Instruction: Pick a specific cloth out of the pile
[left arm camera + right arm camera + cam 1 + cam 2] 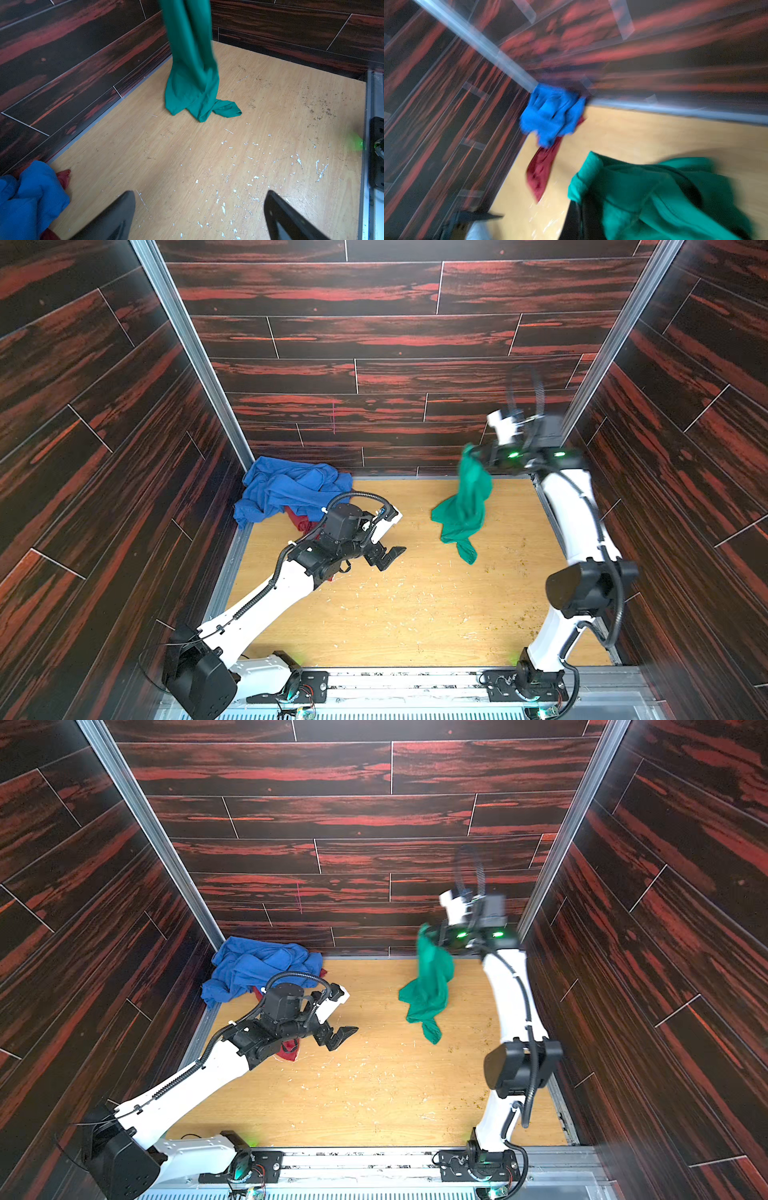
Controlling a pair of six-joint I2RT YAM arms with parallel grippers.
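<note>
Nearest us, our left gripper (392, 559) hovers over the table (415, 614), its jaws wide and empty. Farther back, the cloth (463, 506) hangs from our right gripper (478, 456), which is clamped on its top. It is well apart from the pile (286, 489) in the far left corner. We judge it picked out, with only setting down left. The left wrist view and both external views show the cloth's lower end resting on the table.

Dark red-streaked plank walls (374, 335) enclose a scuffed light wooden floor (415, 605).

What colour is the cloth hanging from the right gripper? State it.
Emerald green, plain; the cloth shows best in the left wrist view.
</note>
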